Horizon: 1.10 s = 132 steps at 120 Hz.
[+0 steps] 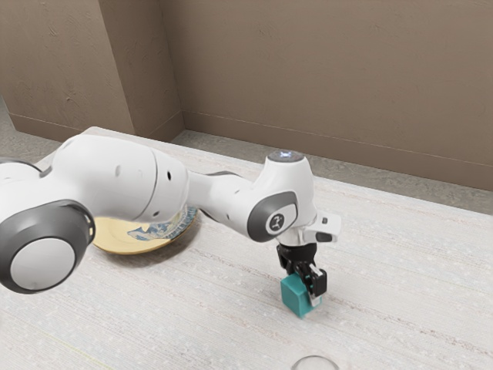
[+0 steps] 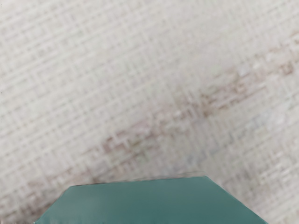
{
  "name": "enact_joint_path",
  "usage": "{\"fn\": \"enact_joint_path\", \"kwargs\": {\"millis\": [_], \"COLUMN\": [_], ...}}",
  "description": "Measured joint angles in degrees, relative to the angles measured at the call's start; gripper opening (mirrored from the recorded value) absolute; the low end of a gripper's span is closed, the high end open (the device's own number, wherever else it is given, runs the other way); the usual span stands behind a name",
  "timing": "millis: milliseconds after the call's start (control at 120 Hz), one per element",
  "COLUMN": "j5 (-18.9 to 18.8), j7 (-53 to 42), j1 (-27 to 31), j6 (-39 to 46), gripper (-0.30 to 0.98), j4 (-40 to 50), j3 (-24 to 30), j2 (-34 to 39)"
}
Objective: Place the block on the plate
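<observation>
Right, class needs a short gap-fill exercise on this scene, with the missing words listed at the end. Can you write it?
The arm comes in from the exterior view's ____. The plate, partly hidden by the arm, has a rim coloured ____. The block, at the gripper and off the plate, is shaped like a ____. The large teal shape at the wrist view's lower edge is the ____.

Missing words: left; yellow; cube; block.

Bench (image 1: 216,308) is showing pale w/ faint brownish streaks. Yellowish plate (image 1: 114,237) w/ blue pattern is lying on it, pt. hidden, toward ext. view's left. Clear round rim (image 1: 314,357), prob. glass, is showing at ext. view's lower edge. Teal block (image 1: 296,296) is sitting low; bench contact unclear.
</observation>
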<state>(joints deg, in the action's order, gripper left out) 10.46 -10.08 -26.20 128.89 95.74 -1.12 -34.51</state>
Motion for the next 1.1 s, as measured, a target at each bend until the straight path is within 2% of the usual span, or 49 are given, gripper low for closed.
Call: {"fn": "enact_joint_path", "kwargs": {"millis": [133, 433, 667, 783, 1100], "j5": [-0.35, -1.76, -1.67, -1.39, -1.04], "j7": [0.21, 0.61, -1.8, -3.88, -10.85], "j1": [0.06, 0.3, 1.89, 5.46, 19.37], "j6": [-0.29, -3.7, -8.64, -10.72, -13.83], "gripper": [0.42, 0.41, 0.42, 0.41, 0.42], "j4": [0.0, 0.5, 0.45, 0.48, 0.3], "j3": [-0.02, -1.58, -12.03, -13.64, -13.77], "j2": [1.33, 9.18, 12.81, 13.54, 13.68]}}
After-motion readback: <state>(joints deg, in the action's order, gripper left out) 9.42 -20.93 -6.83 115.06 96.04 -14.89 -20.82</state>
